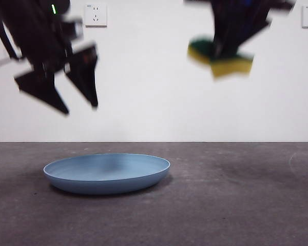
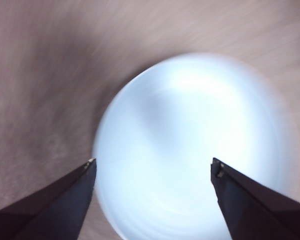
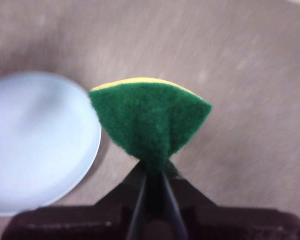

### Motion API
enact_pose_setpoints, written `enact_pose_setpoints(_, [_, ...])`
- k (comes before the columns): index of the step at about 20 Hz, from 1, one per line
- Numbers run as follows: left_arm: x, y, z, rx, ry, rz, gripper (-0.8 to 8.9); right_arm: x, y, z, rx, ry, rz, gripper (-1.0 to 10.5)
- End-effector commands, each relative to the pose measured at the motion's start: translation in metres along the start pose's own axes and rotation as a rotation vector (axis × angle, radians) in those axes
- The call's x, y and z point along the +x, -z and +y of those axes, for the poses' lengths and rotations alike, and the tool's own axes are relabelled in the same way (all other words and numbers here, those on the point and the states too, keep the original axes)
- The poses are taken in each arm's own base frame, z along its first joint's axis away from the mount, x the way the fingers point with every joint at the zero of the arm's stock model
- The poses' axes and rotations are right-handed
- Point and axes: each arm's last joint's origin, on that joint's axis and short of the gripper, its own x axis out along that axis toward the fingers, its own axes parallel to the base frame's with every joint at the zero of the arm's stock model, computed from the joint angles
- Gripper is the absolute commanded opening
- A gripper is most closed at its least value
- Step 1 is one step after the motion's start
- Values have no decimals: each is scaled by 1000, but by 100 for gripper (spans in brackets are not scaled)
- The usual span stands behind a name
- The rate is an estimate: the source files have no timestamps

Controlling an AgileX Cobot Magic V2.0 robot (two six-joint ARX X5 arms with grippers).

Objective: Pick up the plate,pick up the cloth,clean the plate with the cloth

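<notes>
Blue plate (image 1: 107, 173) rests under released left tool (image 1: 82, 108); right tool (image 1: 219, 51) pinches sponge (image 1: 222, 60).

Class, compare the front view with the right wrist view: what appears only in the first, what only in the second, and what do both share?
Only the front view shows the left gripper, open and empty above the plate, plus the wall sockets. Only the right wrist view looks down on the sponge's green layer pinched into a fold between the right gripper's jaws. Both show the plate lying on the table and the sponge held clear of it.
</notes>
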Motion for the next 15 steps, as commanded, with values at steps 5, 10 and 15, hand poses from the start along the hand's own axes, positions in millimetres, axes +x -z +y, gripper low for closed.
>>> enact_pose_setpoints(5, [-116, 15, -27, 66, 4, -271, 377, 99, 32, -20, 118, -86, 318, -16])
enact_pose_setpoints(10, [-169, 38, -38, 91, 1, -389, 377, 126, 49, -30, 171, -135, 434, 11])
enact_pose_setpoints(15, [-173, 45, -39, 85, -1, -360, 377, 126, 52, -31, 172, -130, 462, 353])
